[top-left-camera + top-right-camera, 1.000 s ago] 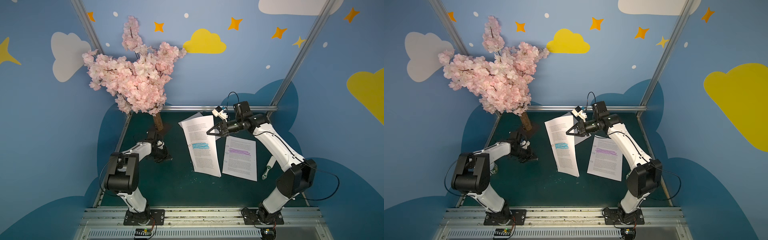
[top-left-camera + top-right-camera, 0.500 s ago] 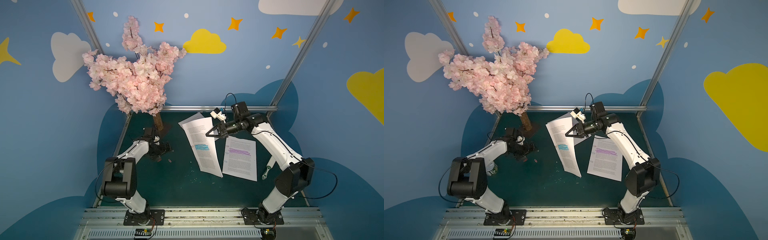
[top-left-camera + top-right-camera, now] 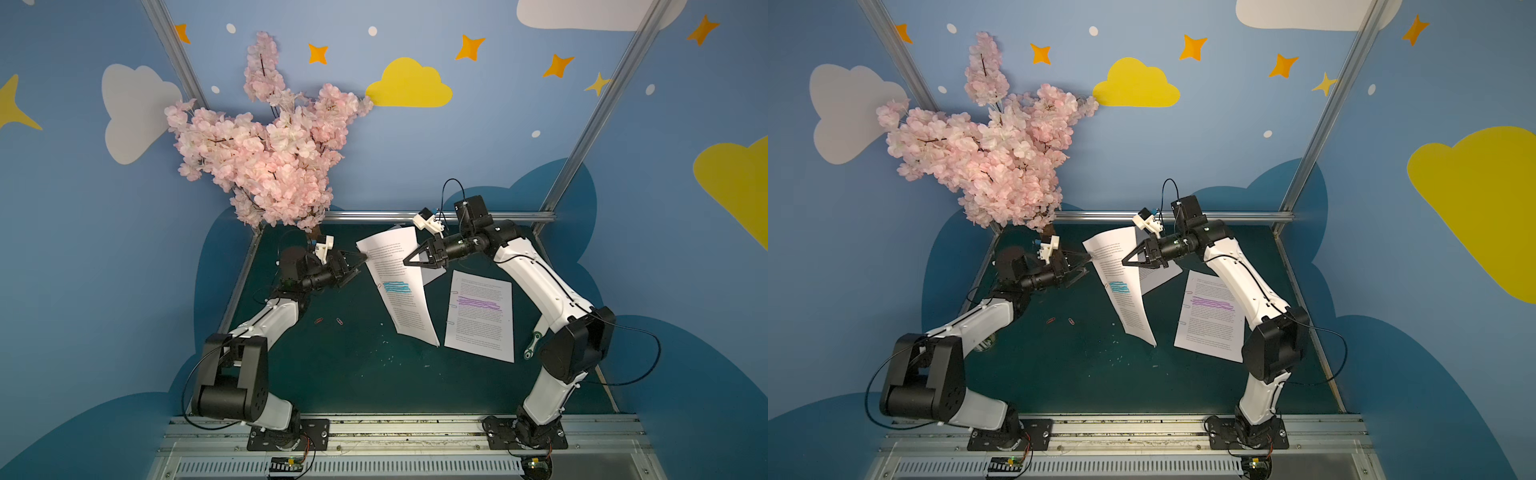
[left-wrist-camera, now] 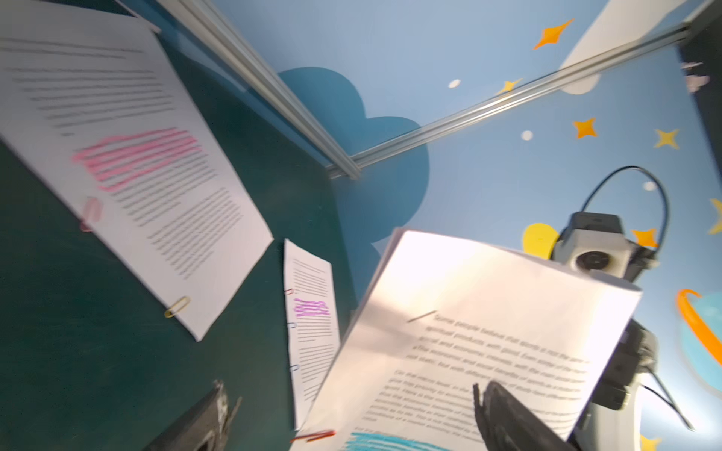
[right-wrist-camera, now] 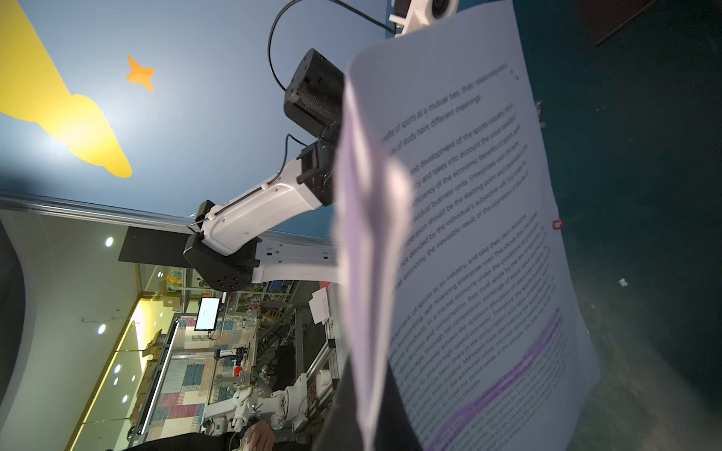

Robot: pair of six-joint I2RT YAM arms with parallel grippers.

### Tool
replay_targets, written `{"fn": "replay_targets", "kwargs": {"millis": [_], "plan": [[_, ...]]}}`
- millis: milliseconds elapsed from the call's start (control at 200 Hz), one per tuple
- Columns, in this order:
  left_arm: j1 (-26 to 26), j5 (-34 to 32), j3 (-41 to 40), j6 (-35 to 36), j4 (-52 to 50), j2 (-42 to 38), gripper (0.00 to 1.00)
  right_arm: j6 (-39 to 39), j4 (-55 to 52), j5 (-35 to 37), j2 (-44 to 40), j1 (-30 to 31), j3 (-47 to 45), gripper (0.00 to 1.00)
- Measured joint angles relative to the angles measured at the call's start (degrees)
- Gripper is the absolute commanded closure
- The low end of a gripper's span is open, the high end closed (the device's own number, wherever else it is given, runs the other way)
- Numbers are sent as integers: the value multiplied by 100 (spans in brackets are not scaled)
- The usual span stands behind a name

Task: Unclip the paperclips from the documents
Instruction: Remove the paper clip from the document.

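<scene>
Here's the table (image 3: 353, 365), with the tree (image 3: 270, 153) standing at its 11 o'clock corner. Near centre, the lifted document (image 3: 401, 299) is up off the surface at its far end. The right end effector (image 3: 405, 262) is on its 1 o'clock edge and the left end effector (image 3: 360, 265) at its 11 o'clock corner. Behind it, toward 12, the third document (image 3: 432, 276) lies partly hidden. At 3 o'clock lies the flat document (image 3: 480, 320), and at 9 o'clock two loose paperclips (image 3: 318, 320) lie side by side.

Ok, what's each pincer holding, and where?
Right pincer is shut on the blue-marked document, gripping its upper part. Left pincer is open beside that document's top corner, holding nothing.
</scene>
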Motion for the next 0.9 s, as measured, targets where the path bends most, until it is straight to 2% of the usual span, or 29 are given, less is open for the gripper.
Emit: {"fn": "replay_targets", "kwargs": {"millis": [155, 265, 501, 696, 841, 901], "plan": [[-57, 238, -114, -1495, 2457, 837, 0, 289, 299, -186, 59, 42, 2, 100], [-103, 350, -103, -2210, 3307, 1405, 3, 553, 577, -299, 144, 44, 50, 100], [-264, 549, 125, -2732, 4000, 1545, 3, 896, 1008, -501, 284, -76, 234, 100], [-264, 675, 376, -3034, 4177, 1545, 8, 1067, 1259, -608, 579, -304, 476, 100], [-264, 761, 439, -3272, 4199, 1541, 20, 1156, 1353, -632, 927, -459, 763, 100], [-267, 798, 450, -3357, 4203, 1537, 30, 1198, 1392, -640, 1047, -529, 857, 100]]}}
